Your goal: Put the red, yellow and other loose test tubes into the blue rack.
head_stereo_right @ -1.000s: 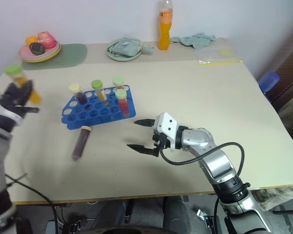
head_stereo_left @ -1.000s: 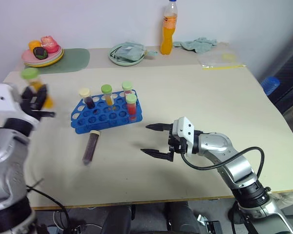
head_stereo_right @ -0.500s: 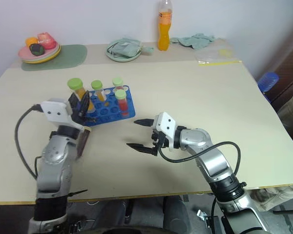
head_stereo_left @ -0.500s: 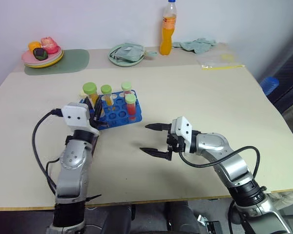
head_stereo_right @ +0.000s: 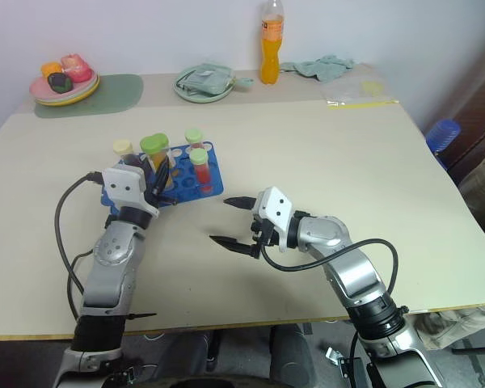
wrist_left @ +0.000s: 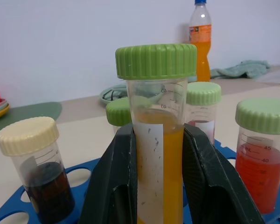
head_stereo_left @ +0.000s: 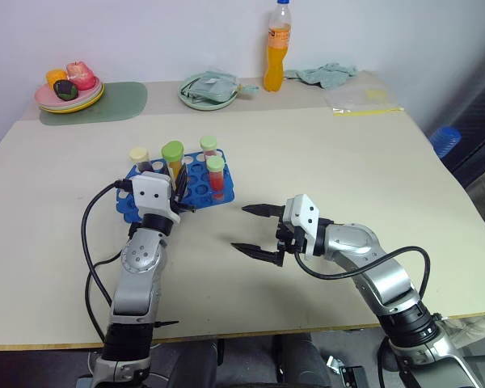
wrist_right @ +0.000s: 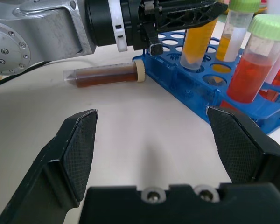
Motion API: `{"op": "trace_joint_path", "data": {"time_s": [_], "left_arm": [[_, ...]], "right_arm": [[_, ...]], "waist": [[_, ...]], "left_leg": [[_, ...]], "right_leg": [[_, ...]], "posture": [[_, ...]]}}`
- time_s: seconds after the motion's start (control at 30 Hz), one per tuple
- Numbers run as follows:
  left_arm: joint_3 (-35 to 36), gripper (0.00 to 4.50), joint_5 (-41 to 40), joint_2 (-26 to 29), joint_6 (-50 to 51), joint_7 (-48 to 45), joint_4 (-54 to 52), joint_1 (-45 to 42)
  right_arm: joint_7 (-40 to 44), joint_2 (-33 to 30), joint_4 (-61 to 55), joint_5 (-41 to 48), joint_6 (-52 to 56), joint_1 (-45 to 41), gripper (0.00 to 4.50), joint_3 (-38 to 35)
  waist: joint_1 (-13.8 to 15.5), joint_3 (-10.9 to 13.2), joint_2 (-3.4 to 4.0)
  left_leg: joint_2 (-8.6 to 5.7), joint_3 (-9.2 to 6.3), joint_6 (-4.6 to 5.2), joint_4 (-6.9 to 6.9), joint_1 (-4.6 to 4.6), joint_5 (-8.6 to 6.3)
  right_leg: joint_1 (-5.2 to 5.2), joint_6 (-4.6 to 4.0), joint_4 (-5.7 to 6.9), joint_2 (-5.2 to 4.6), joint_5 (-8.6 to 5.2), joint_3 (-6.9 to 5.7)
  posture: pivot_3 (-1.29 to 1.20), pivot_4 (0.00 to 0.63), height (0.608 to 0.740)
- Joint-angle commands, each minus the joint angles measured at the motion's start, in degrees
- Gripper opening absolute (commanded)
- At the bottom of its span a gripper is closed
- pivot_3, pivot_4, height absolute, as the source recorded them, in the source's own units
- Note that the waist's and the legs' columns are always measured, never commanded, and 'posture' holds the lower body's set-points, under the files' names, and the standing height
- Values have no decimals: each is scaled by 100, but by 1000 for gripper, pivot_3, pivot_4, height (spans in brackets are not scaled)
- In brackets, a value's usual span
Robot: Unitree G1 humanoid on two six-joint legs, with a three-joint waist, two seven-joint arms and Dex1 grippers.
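A: Step in hand?

B: Insertion of the yellow-orange tube (wrist_left: 156, 140). It is clamped upright between the fingers of the left gripper (head_stereo_left: 178, 190) and held over the near rows of the blue rack (head_stereo_left: 198, 187), its base just above a hole, as seen from the right wrist. Not yet seated, by the look of it.

A: Rack contents?

B: A dark tube with a beige cap (head_stereo_left: 139, 157) at the rack's far left corner, a red tube with a green cap (head_stereo_left: 217, 173) on its right side, and a further green-capped tube (head_stereo_left: 208, 147) at the back are standing in holes.

A: Anything loose?

B: One dark purple tube (wrist_right: 105, 74) is lying flat on the table (head_stereo_left: 323, 153), just beside the rack's near-left corner, under the left arm.

A: Right side?

B: The right gripper (head_stereo_left: 256, 230) is held near the rack's right side, above the table, fingers spread wide, nothing between them.

A: Next move?

B: Probably the held tube is to be lined up with a free hole, lowered straight down and released. Neighbouring caps are close, so tilting should be avoided. Then the lying tube is left to be picked up.
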Motion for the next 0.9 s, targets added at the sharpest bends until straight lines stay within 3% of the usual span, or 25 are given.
{"op": "trace_joint_path", "data": {"time_s": [0.03, 0.33, 0.47, 0.57, 0.6, 0.77, 0.9], "left_arm": [[-44, 715, -248, -112, 137, -112, -32, -11], [-118, 715, -92, -99, 53, -146, 48, -31], [-86, 2564, -155, -146, 73, -141, 61, -29], [-70, 4199, -129, -150, 40, -112, 92, -41], [-67, 4396, -102, -152, 22, -77, 112, -53], [-9, 4396, -147, -129, 48, -18, -48, -50], [351, 4396, -696, 205, 567, -255, -1053, 113]], "right_arm": [[26, 34, -200, 74, -24, -11, 4133, -34], [46, 32, -221, 87, 3, 9, 4133, -35], [31, 33, -234, 86, 20, 19, 4133, -39], [19, 35, -258, 90, 44, 32, 4133, -38], [19, 38, -259, 95, 57, 28, 4133, -39], [12, 55, -295, 112, 128, 17, 4133, -33], [1, 26, -352, 106, 164, 13, 4133, -51]], "waist": [[0, 0, 0], [2, 0, 0], [4, 0, 0], [-1, 0, 0], [-1, 0, 0], [-1, 0, 0], [-25, 0, 0]], "left_leg": [[0, 0, 0, 0, 0, 0], [-1, -1, 0, 0, 1, 0], [-1, -1, 0, 0, 0, 0], [-1, -1, 0, 0, 0, 0], [-1, -1, 0, 0, 0, 0], [0, -2, 0, -1, 0, 0], [0, -3, 0, -1, 0, 0]], "right_leg": [[0, 0, 0, 0, 0, 0], [1, 0, 0, 0, 0, -1], [2, 0, -1, -1, 0, -1], [1, 0, 0, -1, 0, -2], [1, 0, 0, -1, 0, -2], [0, 0, 0, 0, 0, -2], [-1, 0, 0, 0, 0, -1]], "posture": [[0, 150, 740], [0, 150, 740], [0, 150, 740], [0, 150, 740], [0, 150, 740], [0, 150, 740], [0, 150, 740]]}}
